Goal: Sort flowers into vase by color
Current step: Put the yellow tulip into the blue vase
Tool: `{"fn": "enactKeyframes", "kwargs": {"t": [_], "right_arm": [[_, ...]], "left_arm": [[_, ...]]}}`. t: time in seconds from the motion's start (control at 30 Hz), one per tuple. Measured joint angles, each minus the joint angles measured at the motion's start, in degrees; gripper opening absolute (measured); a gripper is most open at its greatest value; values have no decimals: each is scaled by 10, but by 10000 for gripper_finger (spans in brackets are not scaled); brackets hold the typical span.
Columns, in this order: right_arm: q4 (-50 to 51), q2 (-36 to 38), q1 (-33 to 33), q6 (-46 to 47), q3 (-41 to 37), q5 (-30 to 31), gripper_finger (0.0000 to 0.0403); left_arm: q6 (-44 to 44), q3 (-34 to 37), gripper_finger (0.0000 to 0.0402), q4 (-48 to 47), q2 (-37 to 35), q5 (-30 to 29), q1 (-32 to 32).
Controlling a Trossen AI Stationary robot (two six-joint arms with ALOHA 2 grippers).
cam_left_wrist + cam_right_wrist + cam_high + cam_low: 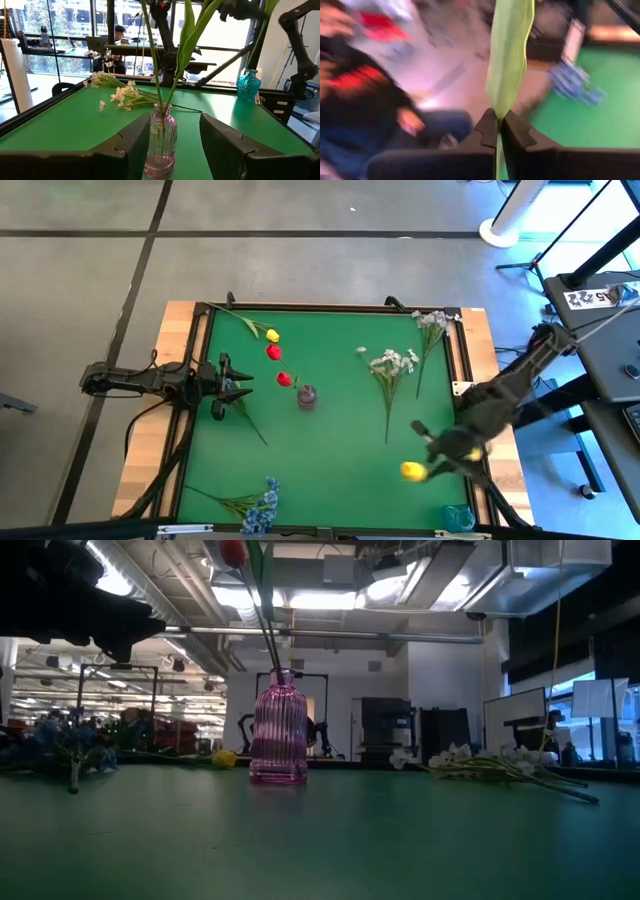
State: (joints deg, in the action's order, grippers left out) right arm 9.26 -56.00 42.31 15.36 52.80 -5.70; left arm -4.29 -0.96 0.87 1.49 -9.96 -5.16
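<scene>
Pink vase (307, 396): stands upright near the middle of the green worktop (330, 470), slightly toward its left side; ribbed glass, with thin stems rising from its neck in the low view.
Red flowers (284, 379): two buds just left of the vase, their stems running into it.
Yellow flower on the mat (272, 336): lies near the worktop's far left corner, apart from the vase.
Yellow flower in the grip (411, 471): held above the near right part of the worktop; in the right wrist view its green leaf (510, 55) rises from between the fingers.
Right gripper (437, 448): fingers pressed together on the stem of that yellow flower, well apart from the vase.
White sprays (393, 363): two bunches lie right of centre, one reaching the far right corner.
Blue spray (262, 505): lies at the near edge, left of centre.
Teal vase (457, 517): stands at the near right corner.
Left gripper (238, 384): at the left side of the worktop, fingers spread apart, pointing at the pink vase, which sits just ahead between them in the left wrist view.
</scene>
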Motion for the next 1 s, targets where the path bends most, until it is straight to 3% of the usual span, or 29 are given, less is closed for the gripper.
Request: {"fn": "enactKeyframes", "kwargs": {"t": [0.27,0.47,0.67,0.8,1.0], "right_arm": [[-54,58,92,52,0,9,7],[-77,30,238,37,-16,100,5],[-80,-2,324,25,-21,217,6],[-79,-11,352,22,-21,260,5],[-63,-29,366,28,-20,276,9]], "left_arm": [[0,0,167,0,0,0,0],[0,0,167,0,0,0,0],[0,0,167,0,0,0,0],[0,0,167,0,0,0,0],[0,0,167,0,0,0,0]]}}
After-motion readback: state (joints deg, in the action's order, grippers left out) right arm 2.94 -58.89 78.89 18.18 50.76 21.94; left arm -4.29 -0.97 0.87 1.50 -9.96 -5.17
